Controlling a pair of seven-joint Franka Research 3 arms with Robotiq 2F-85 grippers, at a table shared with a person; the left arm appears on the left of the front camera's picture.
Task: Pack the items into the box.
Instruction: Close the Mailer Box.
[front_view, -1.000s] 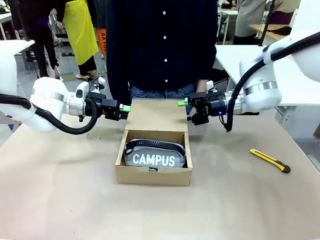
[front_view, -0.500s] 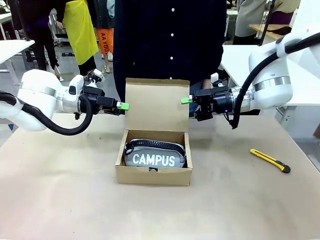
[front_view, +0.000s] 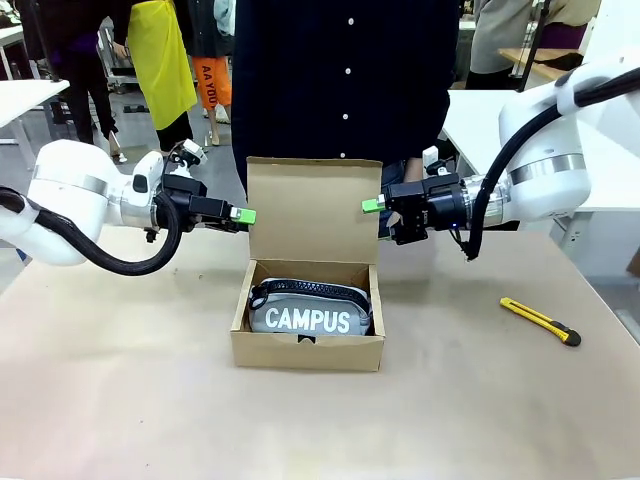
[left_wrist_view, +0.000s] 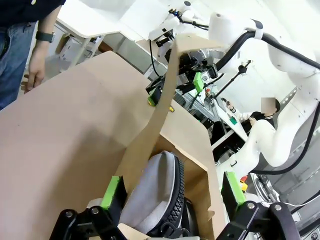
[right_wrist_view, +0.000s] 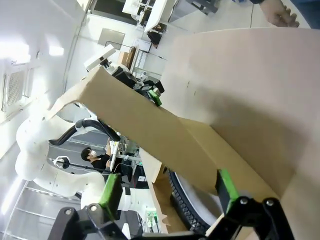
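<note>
Even, bright overhead light fills the front view, and focus is sharp throughout. Soft shadows lie on the table (front_view: 120, 400) beside and behind the box (front_view: 308, 345). Both wrist views bend strongly at the edges. The left wrist view is washed out toward one o'clock; the right wrist view glares white from nine to eleven o'clock. Nearby green pads (left_wrist_view: 111, 191) look slightly soft.

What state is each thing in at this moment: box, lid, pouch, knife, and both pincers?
box: open, on the table, holding the pouch.
flap lid: raised upright at the box's far edge, between the two pincers.
CAMPUS pouch: lying inside the box, lettering facing the camera.
utility knife: lying on the table right of the box, untouched.
left pincer: open, at the lid's left edge.
right pincer: open, at the lid's right edge.
</note>
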